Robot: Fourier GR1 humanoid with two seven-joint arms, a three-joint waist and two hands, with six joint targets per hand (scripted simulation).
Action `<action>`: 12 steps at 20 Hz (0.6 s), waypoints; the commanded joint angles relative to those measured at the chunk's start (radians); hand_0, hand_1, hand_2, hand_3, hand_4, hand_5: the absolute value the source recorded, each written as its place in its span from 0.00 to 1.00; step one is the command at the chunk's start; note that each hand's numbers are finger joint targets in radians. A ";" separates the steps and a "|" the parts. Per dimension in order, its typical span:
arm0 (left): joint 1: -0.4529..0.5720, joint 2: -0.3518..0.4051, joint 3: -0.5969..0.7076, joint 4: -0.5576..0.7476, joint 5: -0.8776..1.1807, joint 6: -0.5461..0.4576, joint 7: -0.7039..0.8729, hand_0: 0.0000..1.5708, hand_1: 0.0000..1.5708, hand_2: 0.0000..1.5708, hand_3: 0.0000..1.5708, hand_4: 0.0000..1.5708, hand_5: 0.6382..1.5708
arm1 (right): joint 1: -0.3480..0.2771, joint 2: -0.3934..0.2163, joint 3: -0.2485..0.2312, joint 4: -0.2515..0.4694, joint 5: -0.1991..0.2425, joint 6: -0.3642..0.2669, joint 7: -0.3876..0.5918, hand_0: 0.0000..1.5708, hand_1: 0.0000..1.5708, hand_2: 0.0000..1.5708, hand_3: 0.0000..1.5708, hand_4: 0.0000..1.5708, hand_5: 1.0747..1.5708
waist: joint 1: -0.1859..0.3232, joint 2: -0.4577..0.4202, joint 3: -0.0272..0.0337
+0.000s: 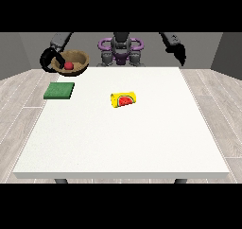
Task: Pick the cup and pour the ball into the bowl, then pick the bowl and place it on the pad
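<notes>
**Nearly there: bowl in the air**

The hand at the view's left (48,58) has its fingers curled round the brown bowl (72,61), lifted above the table's (123,143) far corner, red ball (69,66) inside. Tilt it over the green pad (59,90) and the ball could roll out. The hand at the view's right (178,52) hangs idle; its fingers I cannot make out. One bowl, one ball, one pad, one yellow cup (124,100) lying on its side.
</notes>
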 commanded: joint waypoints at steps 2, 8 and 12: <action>-0.027 0.131 0.113 -0.039 0.117 -0.122 0.008 0.00 0.00 0.00 0.00 0.83 0.95 | 0.056 -0.061 -0.067 0.054 -0.027 0.027 -0.127 1.00 1.00 1.00 0.00 0.58 1.00 | 0.049 0.054 0.0008; -0.055 0.359 0.326 0.135 0.233 -0.265 -0.126 0.00 0.00 0.00 0.00 0.81 1.00 | 0.008 -0.149 -0.113 0.014 -0.060 0.074 -0.157 1.00 1.00 1.00 0.00 0.52 1.00 | 0.016 0.168 -0.0011; -0.063 0.448 0.381 0.193 0.297 -0.368 -0.130 0.00 0.00 0.00 0.00 0.78 1.00 | 0.003 -0.117 -0.151 0.057 -0.084 0.035 -0.220 1.00 1.00 1.00 0.00 0.51 0.99 | 0.056 0.217 -0.0002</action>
